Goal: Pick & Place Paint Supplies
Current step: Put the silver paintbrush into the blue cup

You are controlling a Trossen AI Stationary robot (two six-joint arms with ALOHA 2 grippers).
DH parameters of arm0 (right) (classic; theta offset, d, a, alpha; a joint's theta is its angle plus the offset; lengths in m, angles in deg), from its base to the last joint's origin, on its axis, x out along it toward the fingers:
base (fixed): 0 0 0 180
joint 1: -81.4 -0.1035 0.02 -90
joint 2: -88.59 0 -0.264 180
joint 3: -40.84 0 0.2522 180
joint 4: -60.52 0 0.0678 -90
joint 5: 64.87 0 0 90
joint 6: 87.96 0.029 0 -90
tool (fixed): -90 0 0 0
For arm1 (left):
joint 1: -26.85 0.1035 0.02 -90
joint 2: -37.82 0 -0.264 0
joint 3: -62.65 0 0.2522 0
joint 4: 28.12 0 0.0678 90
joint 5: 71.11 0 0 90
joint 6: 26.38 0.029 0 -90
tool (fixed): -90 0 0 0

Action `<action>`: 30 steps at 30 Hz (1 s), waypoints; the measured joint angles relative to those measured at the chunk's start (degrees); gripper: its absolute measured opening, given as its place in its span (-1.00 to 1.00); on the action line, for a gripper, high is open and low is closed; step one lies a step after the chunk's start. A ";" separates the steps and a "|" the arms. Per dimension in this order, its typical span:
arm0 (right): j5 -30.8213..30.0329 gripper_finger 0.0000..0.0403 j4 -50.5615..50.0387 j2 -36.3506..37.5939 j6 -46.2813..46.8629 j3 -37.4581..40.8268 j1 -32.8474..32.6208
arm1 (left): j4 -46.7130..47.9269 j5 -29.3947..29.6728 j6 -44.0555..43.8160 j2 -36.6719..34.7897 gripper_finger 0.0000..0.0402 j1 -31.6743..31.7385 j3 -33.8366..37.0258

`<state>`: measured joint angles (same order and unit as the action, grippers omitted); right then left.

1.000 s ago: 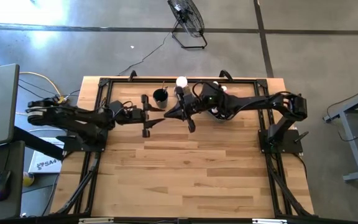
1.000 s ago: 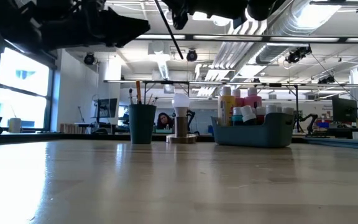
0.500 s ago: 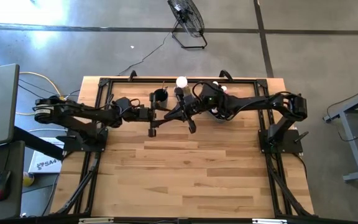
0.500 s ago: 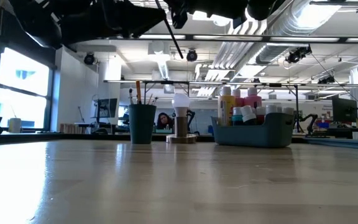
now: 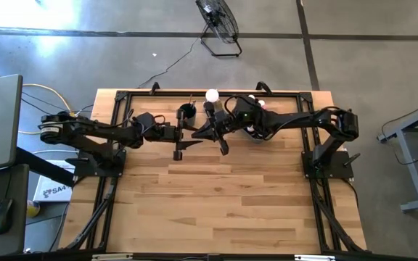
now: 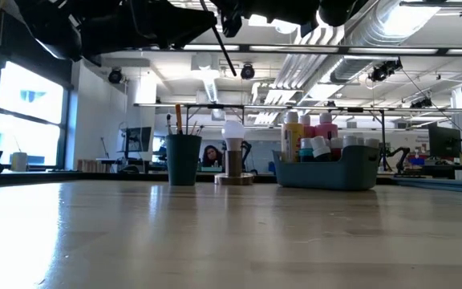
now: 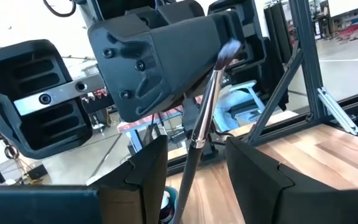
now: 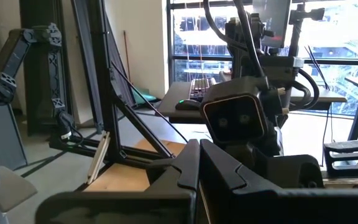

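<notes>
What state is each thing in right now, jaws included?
Brush: hanging above the table, pinched by the right gripper.
Right gripper: jaws shut on the brush.
Left gripper: jaws open, either side of the brush handle.
Cup: upright, brushes standing in it.
Bin: on the table, bottles upright inside.

Near half of my table (image 5: 216, 203) lies open; cup (image 6: 183, 159), bin (image 6: 327, 168) and both arms crowd the far edge.
</notes>
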<state>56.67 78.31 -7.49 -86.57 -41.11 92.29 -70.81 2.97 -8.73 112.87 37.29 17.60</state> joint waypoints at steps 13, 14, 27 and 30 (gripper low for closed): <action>-0.06 -0.98 -0.02 -0.02 -0.07 0.00 0.00 | 0.04 -1.57 -0.11 0.00 -0.63 0.00 0.00; -0.06 -0.98 -0.02 -0.02 -0.07 0.00 0.00 | 0.04 -1.59 -0.11 0.00 -0.67 0.00 0.00; 0.41 -0.98 -0.24 -0.02 -0.07 0.00 -0.01 | 0.74 -1.70 -0.11 0.00 -0.93 0.02 0.02; -0.73 -0.98 -0.21 -0.02 0.17 0.00 -0.01 | 0.79 -1.67 -0.11 0.00 -0.89 0.02 0.02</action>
<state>55.94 78.10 -7.51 -86.40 -41.11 92.28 -70.02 1.29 -8.84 112.87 37.31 17.62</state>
